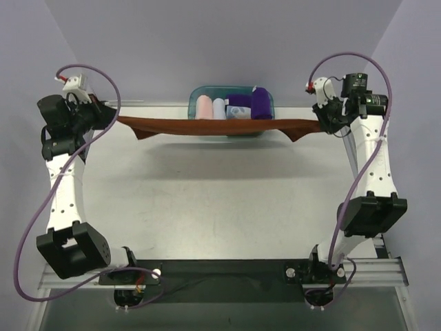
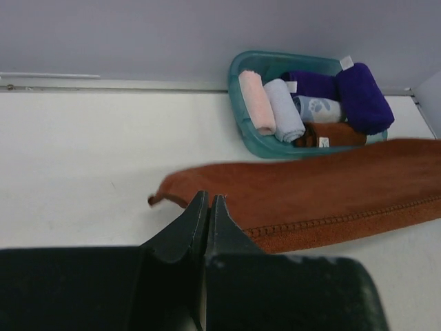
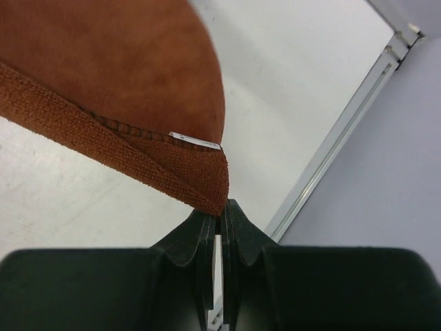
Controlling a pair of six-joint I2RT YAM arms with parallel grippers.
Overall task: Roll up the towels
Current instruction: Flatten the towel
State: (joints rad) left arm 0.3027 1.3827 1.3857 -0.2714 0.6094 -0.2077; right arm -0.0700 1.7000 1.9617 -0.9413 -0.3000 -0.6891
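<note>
Left pincer: jaws pressed together on the left end of the rust-brown towel. In the left wrist view the hemmed edge runs in behind the fingertips, and one loose corner curls just left of them.

From this pincer the towel stretches rightward as a long, narrow band that sags slightly in the middle. It hangs clear of the table, with its shadow on the surface below.

Beyond the band, between the two pincers, stands a teal basket against the back wall. From the left pincer it lies ahead and to the right. It holds a pink roll, a pale blue roll and, at its right end, the purple towel, rolled.

Right pincer: jaws clenched on the towel's right corner. In the right wrist view the corner tapers to a point directly at the fingertips, and a white label sits just above them on the hem.
</note>
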